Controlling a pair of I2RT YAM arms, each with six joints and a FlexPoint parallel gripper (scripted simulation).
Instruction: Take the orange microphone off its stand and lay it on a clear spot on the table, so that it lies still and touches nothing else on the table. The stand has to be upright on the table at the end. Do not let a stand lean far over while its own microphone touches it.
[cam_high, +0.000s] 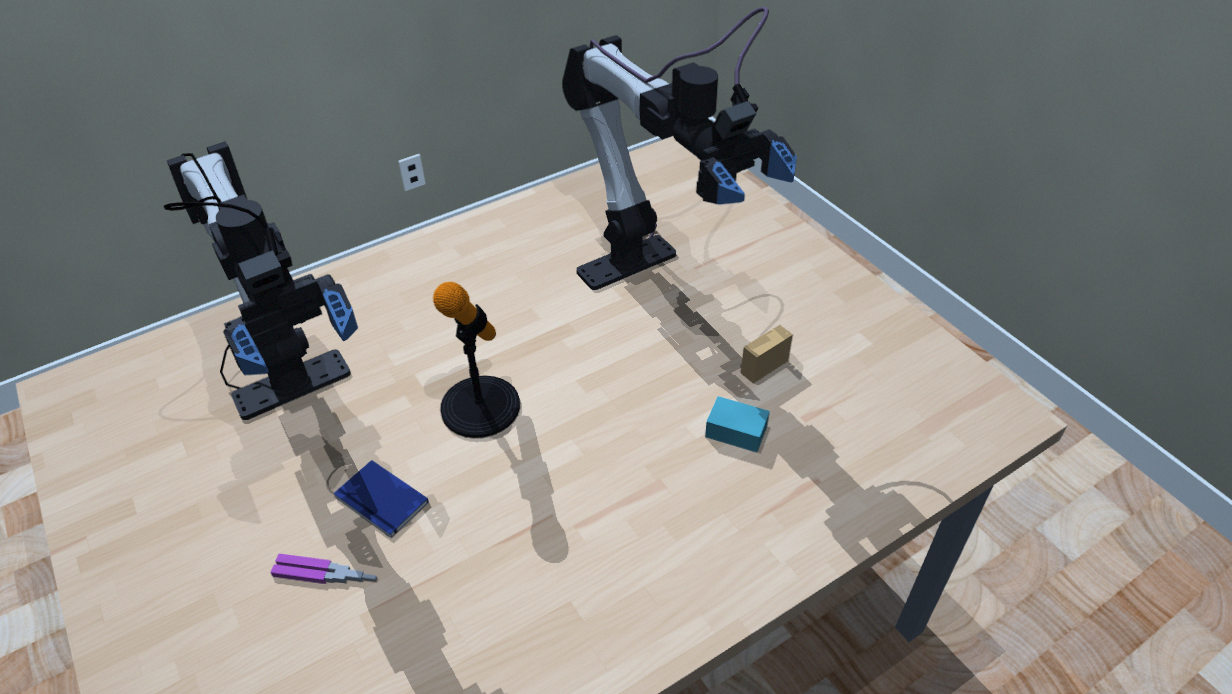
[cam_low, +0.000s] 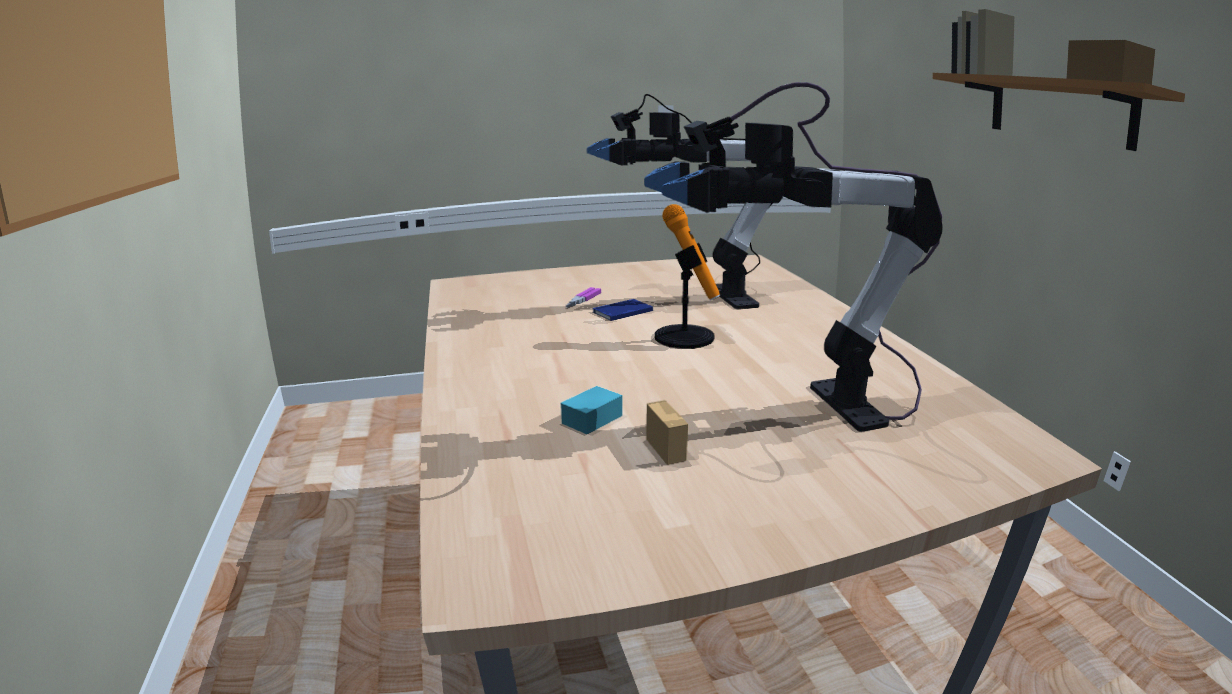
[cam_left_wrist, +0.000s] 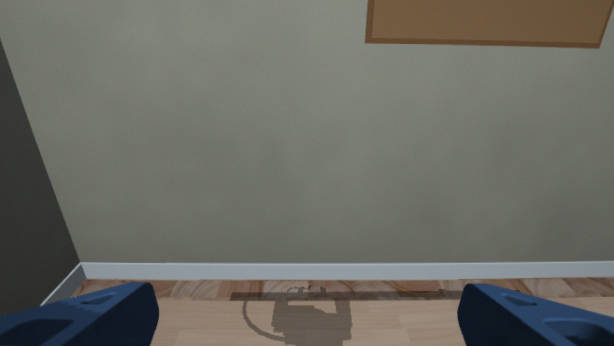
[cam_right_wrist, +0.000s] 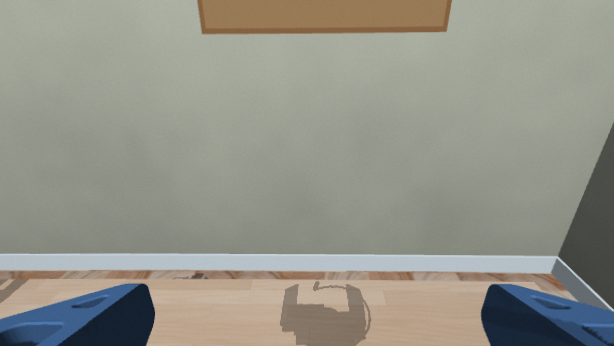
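The orange microphone (cam_high: 450, 299) (cam_low: 674, 217) sits tilted in the clip of its black stand, head up. The stand (cam_high: 480, 416) (cam_low: 684, 337) is upright on its round base. My left gripper (cam_high: 760, 188) (cam_low: 656, 184) (cam_left_wrist: 308, 298) is open and empty, raised high and well away from the microphone, on the side of the two blocks. My right gripper (cam_high: 301, 351) (cam_low: 589, 150) (cam_right_wrist: 316, 298) is open and empty, raised high on the notebook side of the stand. Neither wrist view shows the microphone or stand.
A teal block (cam_high: 737, 418) (cam_low: 591, 409) and a tan block (cam_high: 766, 355) (cam_low: 666, 431) stand near each other. On the stand's other side lie a dark blue notebook (cam_high: 381, 497) (cam_low: 622, 308) and purple-handled pliers (cam_high: 301, 568) (cam_low: 589, 293).
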